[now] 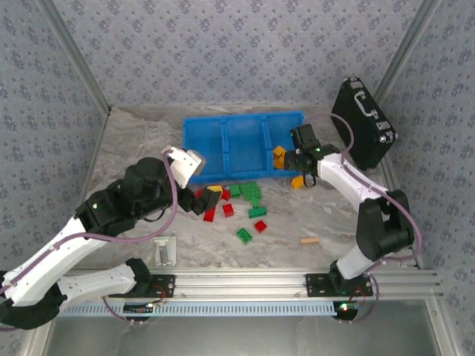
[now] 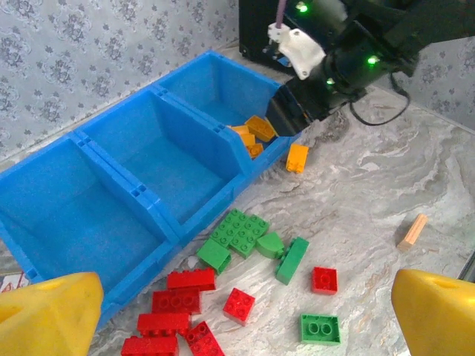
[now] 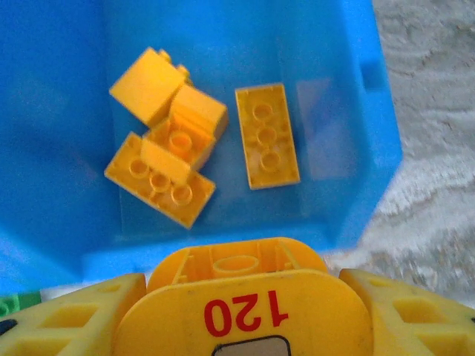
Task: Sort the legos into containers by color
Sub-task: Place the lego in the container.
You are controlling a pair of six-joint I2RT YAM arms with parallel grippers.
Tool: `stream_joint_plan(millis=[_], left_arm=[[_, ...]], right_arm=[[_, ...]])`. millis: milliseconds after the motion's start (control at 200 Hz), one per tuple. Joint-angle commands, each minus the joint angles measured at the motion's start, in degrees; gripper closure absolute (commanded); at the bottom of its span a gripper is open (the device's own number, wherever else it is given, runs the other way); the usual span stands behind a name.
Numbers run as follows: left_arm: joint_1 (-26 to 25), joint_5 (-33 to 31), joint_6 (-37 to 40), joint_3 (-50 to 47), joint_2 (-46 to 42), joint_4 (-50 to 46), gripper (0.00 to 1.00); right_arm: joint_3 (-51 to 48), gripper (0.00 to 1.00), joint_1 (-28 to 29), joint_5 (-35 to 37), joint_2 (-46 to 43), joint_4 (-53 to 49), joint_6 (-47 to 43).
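Note:
The containers [image 1: 245, 117] are three joined blue bins at the back of the table. My right gripper [image 3: 241, 315] is shut on a yellow-orange lego marked 120 [image 3: 241, 293], held over the near wall of the right bin [image 3: 356, 111]. Several orange legos [image 3: 267, 133] lie inside that bin. From above, the right gripper [image 1: 286, 157] is at the right bin's front edge. My left gripper [image 2: 241, 319] hangs open over red legos [image 2: 178, 300] and green legos [image 2: 241, 231] in front of the bins, touching none. One orange lego [image 2: 297, 157] lies on the table by the right bin.
A black hard case [image 1: 364, 122] leans at the back right. A tan wooden stick [image 1: 309, 239] lies on the table at the front right. A small white card [image 1: 165, 250] sits near the left arm's base. Patterned walls close in the table.

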Motion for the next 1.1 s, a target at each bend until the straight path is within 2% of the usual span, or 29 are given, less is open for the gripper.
stream_joint_plan(millis=[0,125,285,385,475,635,735,895,1095], left_arm=[[-0.46,1.27,0.26,0.11,0.50,3.45,0.00],[-0.37,1.81,0.05,0.28,1.16,3.19,0.00],[-0.40,1.08,0.09,0.07,1.19,2.64,0.00],[-0.34,0.32,0.31,-0.16,0.92,2.28,0.00],[-0.34,-0.13,0.56,-0.41,0.73,2.09,0.00],[-0.39,-0.69,1.26,-1.50,0.58,3.34,0.00],[-0.37,-0.73,1.99,-2.82,0.42,5.24,0.00],[-0.24,-0.23,3.04,-3.07,1.97,6.47,0.00],[-0.24,1.17,3.15,-2.96,3.07,7.35,0.00]], right_arm=[[5.02,0.43,-1.24,-3.49,4.27,2.20,-2.35],[7.71,0.43,-2.71,-5.56,8.18,3.74,-1.43],[11.88,0.38,-3.09,-7.46,12.71,3.92,-1.80],[13.20,0.30,-3.05,-7.80,14.13,3.81,-2.20],[12.87,0.18,-3.13,-7.66,13.16,3.17,-2.43],[7.93,0.10,-3.28,-6.28,4.33,0.85,-3.69],[3.73,0.09,-2.69,-5.66,-3.18,-1.34,-5.44],[-4.58,0.10,-2.62,-8.56,-14.39,-4.01,-6.76],[-13.81,0.14,-1.42,-9.49,-21.59,-5.26,-3.67]])
